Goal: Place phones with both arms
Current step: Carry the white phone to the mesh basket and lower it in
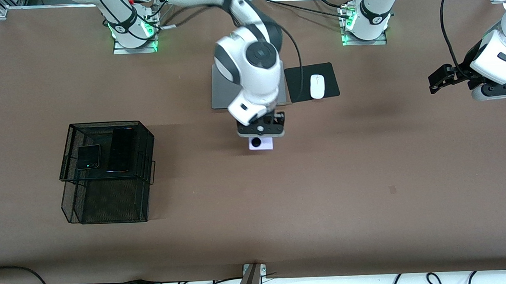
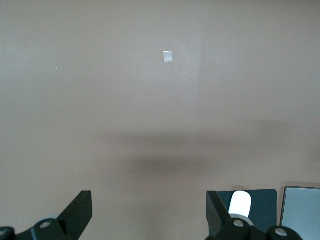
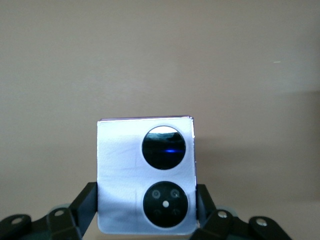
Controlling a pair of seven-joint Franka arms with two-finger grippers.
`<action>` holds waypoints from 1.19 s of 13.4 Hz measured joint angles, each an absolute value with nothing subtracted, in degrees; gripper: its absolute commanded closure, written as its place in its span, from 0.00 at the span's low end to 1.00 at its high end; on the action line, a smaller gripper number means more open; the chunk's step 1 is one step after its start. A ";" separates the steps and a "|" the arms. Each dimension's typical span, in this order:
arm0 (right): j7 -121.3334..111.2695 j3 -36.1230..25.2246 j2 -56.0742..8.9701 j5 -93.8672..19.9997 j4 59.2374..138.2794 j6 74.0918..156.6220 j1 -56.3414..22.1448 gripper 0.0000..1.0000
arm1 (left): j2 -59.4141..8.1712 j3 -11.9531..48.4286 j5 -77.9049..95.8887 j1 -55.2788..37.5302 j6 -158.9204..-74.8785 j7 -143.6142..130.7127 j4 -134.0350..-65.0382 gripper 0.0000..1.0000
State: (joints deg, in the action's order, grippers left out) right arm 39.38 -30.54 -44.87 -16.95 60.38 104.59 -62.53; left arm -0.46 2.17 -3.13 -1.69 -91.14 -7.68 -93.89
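Observation:
The lilac flip phone (image 1: 261, 143) with two black lenses is in the air above the table's middle, nearer the front camera than the laptop. My right gripper (image 1: 261, 132) holds it up. In the right wrist view its fingers (image 3: 86, 202) press both sides of the lilac phone (image 3: 145, 175); the phone is lifted. The black flip phone (image 1: 88, 157) and the long black slab phone (image 1: 121, 149) lie side by side on the top tier of a black mesh basket (image 1: 105, 123). My left gripper (image 1: 438, 78) waits open and empty (image 2: 150, 207) above the table at the left arm's end.
A silver laptop (image 1: 221, 91), partly hidden by the right arm, sits farther from the camera than the lilac phone. Beside it a white mouse (image 1: 317, 86) rests on a black pad (image 1: 329, 75). A small tape mark (image 1: 392, 189) is on the table.

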 measured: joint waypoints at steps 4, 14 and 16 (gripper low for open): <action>27.69 -32.14 -38.60 -16.95 60.80 93.18 -55.41 1.00 | -0.46 2.37 -3.13 -1.70 -91.12 -7.68 -93.89 0.00; -11.60 -35.94 -39.45 -18.47 62.74 97.35 -27.50 1.00 | -0.46 2.42 -3.13 -1.70 -91.10 -7.68 -93.85 0.00; -15.79 -35.66 -42.11 -20.14 63.00 101.52 -24.82 1.00 | -0.46 2.43 -3.13 -1.71 -91.10 -7.68 -93.85 0.00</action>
State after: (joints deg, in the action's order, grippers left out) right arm -15.79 -35.66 -42.11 -20.14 63.00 101.52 -24.82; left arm -0.46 2.43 -3.13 -1.71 -91.10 -7.68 -93.85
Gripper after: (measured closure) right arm 0.167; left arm 0.000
